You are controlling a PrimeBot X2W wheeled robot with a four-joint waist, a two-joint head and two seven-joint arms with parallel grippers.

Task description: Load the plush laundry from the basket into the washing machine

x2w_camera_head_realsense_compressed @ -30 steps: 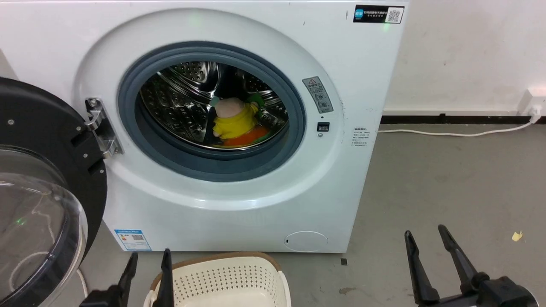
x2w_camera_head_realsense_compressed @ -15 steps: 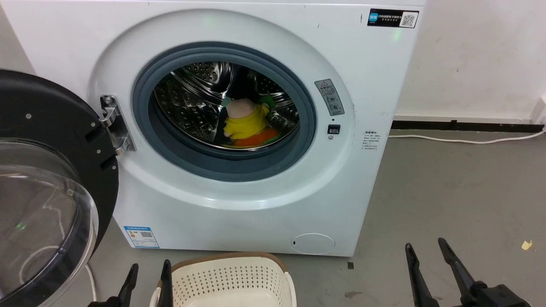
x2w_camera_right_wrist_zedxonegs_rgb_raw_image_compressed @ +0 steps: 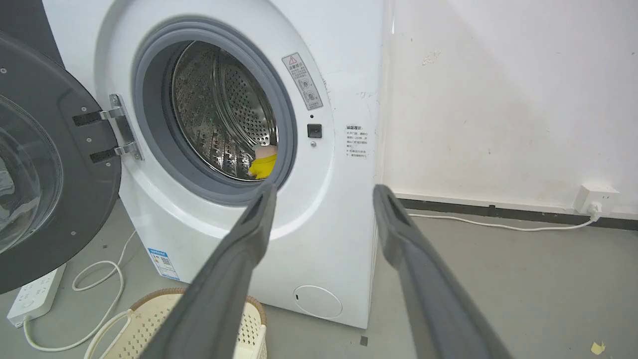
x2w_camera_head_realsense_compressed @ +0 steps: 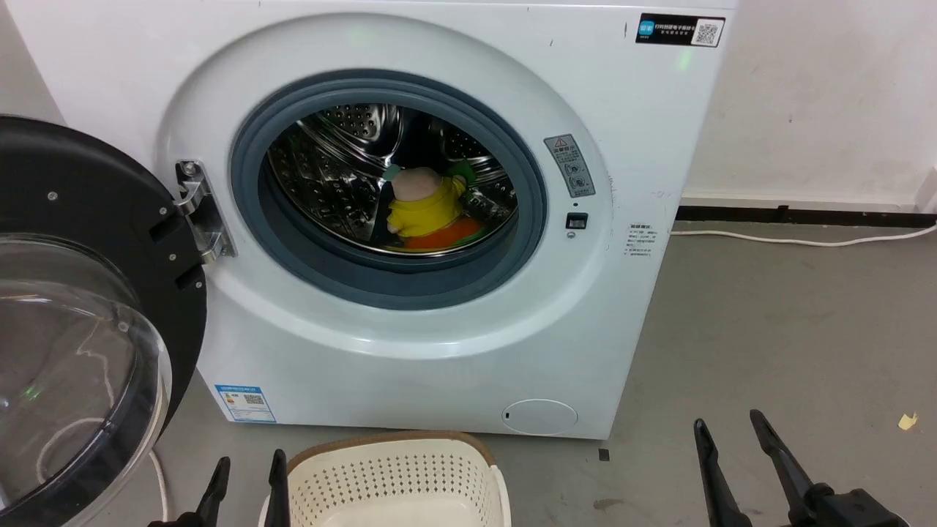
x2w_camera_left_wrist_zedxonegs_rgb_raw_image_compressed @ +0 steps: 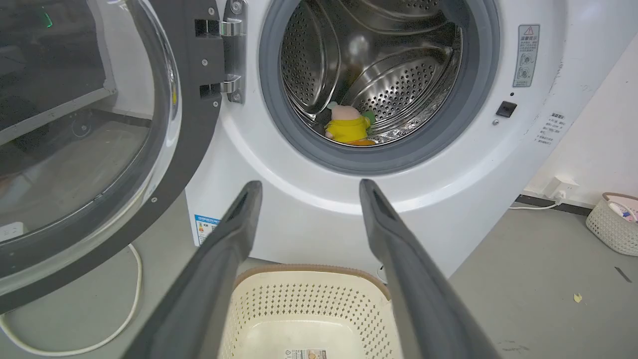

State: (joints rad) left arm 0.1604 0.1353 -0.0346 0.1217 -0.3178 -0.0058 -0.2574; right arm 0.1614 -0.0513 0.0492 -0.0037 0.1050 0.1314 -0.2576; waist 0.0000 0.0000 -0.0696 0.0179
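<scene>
The white washing machine (x2w_camera_head_realsense_compressed: 410, 380) stands with its black-framed glass door (x2w_camera_head_realsense_compressed: 80, 366) swung open to the left. Inside the steel drum lie the peach-headed yellow plush (x2w_camera_head_realsense_compressed: 424, 201) and the orange plush (x2w_camera_head_realsense_compressed: 445, 234) beneath it; the yellow one also shows in the wrist views (x2w_camera_left_wrist_zedxonegs_rgb_raw_image_compressed: 347, 125) (x2w_camera_right_wrist_zedxonegs_rgb_raw_image_compressed: 263, 165). The cream basket (x2w_camera_head_realsense_compressed: 399, 468) sits on the floor before the machine, its inside bare but for a label (x2w_camera_left_wrist_zedxonegs_rgb_raw_image_compressed: 305, 353). My left gripper (x2w_camera_head_realsense_compressed: 247, 468) is open just left of the basket. My right gripper (x2w_camera_head_realsense_compressed: 726, 424) is open over the floor at the right.
A white cable (x2w_camera_head_realsense_compressed: 798, 238) runs along the floor by the wall to a socket (x2w_camera_right_wrist_zedxonegs_rgb_raw_image_compressed: 595, 197). A power strip (x2w_camera_right_wrist_zedxonegs_rgb_raw_image_compressed: 35, 294) and looped cord (x2w_camera_left_wrist_zedxonegs_rgb_raw_image_compressed: 75, 344) lie under the open door. Another small basket (x2w_camera_left_wrist_zedxonegs_rgb_raw_image_compressed: 614, 222) stands far right. Paper scraps (x2w_camera_head_realsense_compressed: 908, 420) dot the grey floor.
The head camera has swung slightly, so the whole scene sits further right. Both grippers show a little lower in the picture. The plush toys have not moved.
</scene>
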